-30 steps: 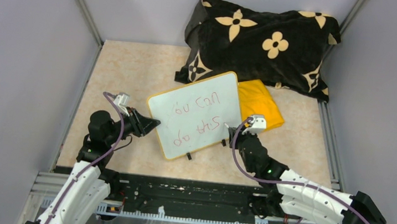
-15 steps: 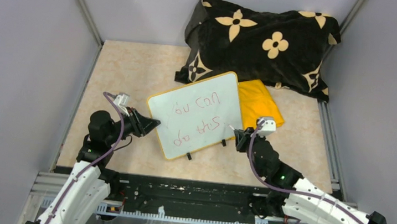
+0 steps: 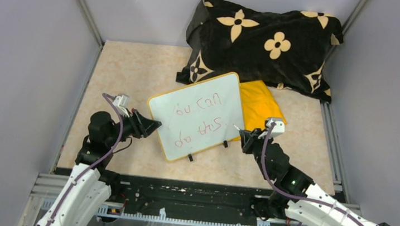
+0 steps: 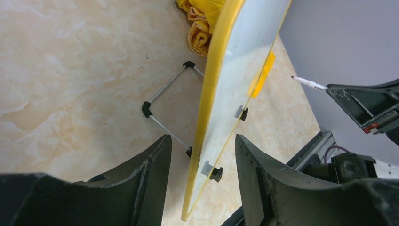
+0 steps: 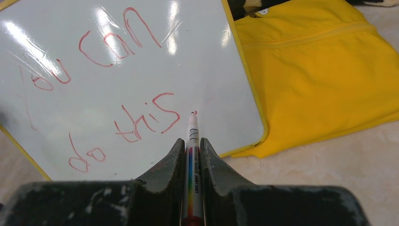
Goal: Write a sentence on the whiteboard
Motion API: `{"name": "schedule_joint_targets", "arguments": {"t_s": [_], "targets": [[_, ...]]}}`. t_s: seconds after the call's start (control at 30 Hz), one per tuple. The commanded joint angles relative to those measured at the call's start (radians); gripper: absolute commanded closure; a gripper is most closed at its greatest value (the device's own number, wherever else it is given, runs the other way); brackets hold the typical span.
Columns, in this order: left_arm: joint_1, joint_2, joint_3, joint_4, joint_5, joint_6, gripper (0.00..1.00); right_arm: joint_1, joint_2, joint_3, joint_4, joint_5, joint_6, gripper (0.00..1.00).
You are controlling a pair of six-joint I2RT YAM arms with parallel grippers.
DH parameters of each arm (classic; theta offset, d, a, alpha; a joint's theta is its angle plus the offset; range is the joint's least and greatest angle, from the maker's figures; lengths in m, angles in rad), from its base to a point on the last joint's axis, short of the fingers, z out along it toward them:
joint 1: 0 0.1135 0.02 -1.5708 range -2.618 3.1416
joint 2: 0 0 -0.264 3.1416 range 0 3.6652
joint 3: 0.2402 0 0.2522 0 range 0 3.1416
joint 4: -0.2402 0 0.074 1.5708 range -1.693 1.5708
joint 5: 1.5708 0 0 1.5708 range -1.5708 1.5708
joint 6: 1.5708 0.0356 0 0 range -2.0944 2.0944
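Overhead, we see the whiteboard (image 3: 197, 118) standing tilted near the middle of the bench (image 3: 129, 72), a little toward the near edge, with two black clip feet (image 3: 189, 158) along its near rim. The sentence (image 3: 202, 130) runs across it in two short red lines. A folded yellow cloth (image 3: 263, 105) lies just behind the board's right side, and a black pillow (image 3: 261, 41) with cream flowers fills the far edge toward the far right corner. The left end effector (image 3: 155, 124) meets the board's left edge. The right end effector (image 3: 246, 134) sits just off the board's right corner, with a marker (image 3: 239, 129) pointing at the board.

From the left wrist, we see the board edge-on, leaning on a thin wire stand (image 4: 147, 109). The left fingers (image 4: 155, 174) are spread to either side of the yellow rim, and bench shows through the gaps on both sides. The marker's white tip appears at the right, apart from the board's face.

From the right wrist, the words read "You can" above "do this". The right fingers are pressed together on the marker's barrel. Its tip lies just right of the final "s", beside a small red dot. We cannot tell from this view whether the tip touches the surface.
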Motion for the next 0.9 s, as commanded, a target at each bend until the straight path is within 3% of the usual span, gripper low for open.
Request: {"name": "schedule_joint_targets", "arguments": {"t_s": [0.0,0.17,0.33,0.7,0.87], "targets": [[0.000,-0.014,0.083,-0.129,-0.103,-0.019,0.40,-0.008,-0.022,0.059,0.009,-0.023,-0.018,1.00],[0.000,-0.009,0.189,-0.376,-0.257,-0.074,0.34,-0.008,-0.026,0.069,0.007,-0.028,-0.025,1.00],[0.000,-0.015,0.280,-0.517,-0.338,-0.080,0.29,-0.008,-0.040,0.083,0.007,-0.039,-0.032,1.00],[0.000,-0.006,0.300,-0.647,-0.648,-0.241,0.07,-0.009,-0.096,0.085,-0.018,-0.067,-0.041,1.00],[0.000,0.025,0.298,-0.692,-0.782,-0.302,0.01,-0.008,-0.129,0.073,-0.011,-0.070,-0.036,1.00]]}}
